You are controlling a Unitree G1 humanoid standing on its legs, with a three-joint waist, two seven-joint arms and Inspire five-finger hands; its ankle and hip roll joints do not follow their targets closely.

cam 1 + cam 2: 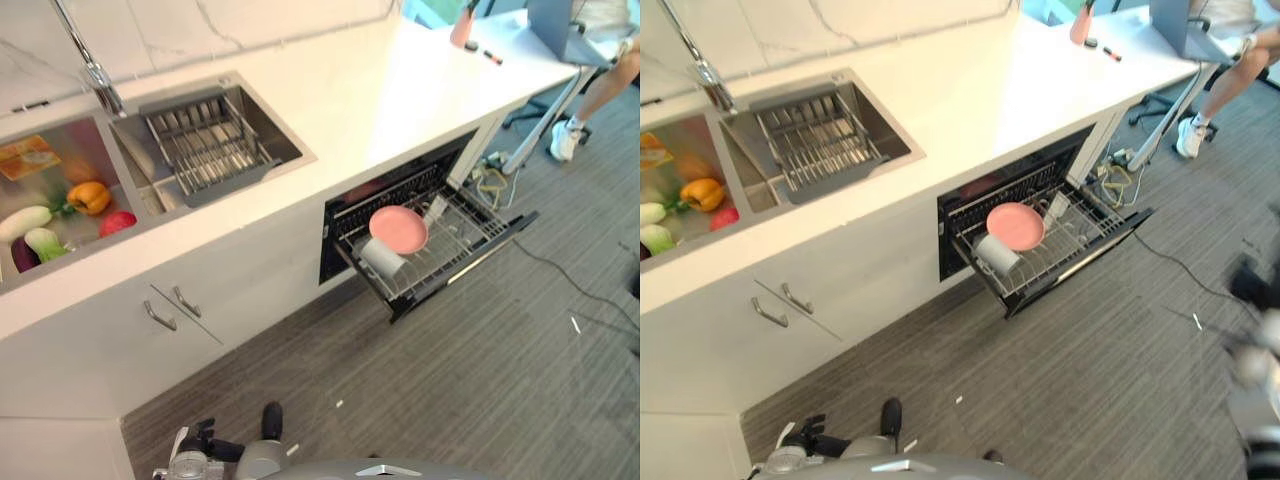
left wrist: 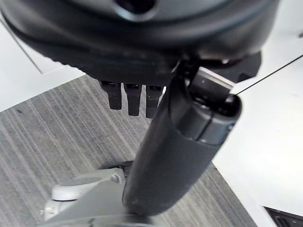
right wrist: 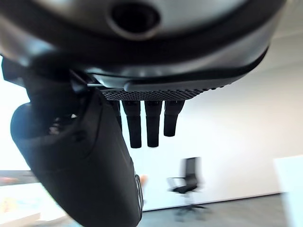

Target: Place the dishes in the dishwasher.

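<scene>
The dishwasher's lower rack [image 1: 470, 235] is pulled out from under the white counter. A pink plate [image 1: 398, 228] stands in it, with a white cup [image 1: 380, 257] lying in front and a clear glass [image 1: 435, 208] behind. A grey drying rack [image 1: 205, 145] in the right sink basin holds no dishes. My left hand [image 2: 175, 156] hangs low over the striped floor by the cabinets [image 1: 270, 420], fingers straight, holding nothing. My right hand [image 3: 94, 161] is raised towards the room, fingers [image 3: 147, 123] straight and empty.
Vegetables, among them an orange pepper [image 1: 88, 197], lie in the left basin beside the tap [image 1: 100, 85]. A person's leg and white shoe [image 1: 565, 140] show under a desk at the far right. Cables [image 1: 490, 180] lie on the floor by the dishwasher.
</scene>
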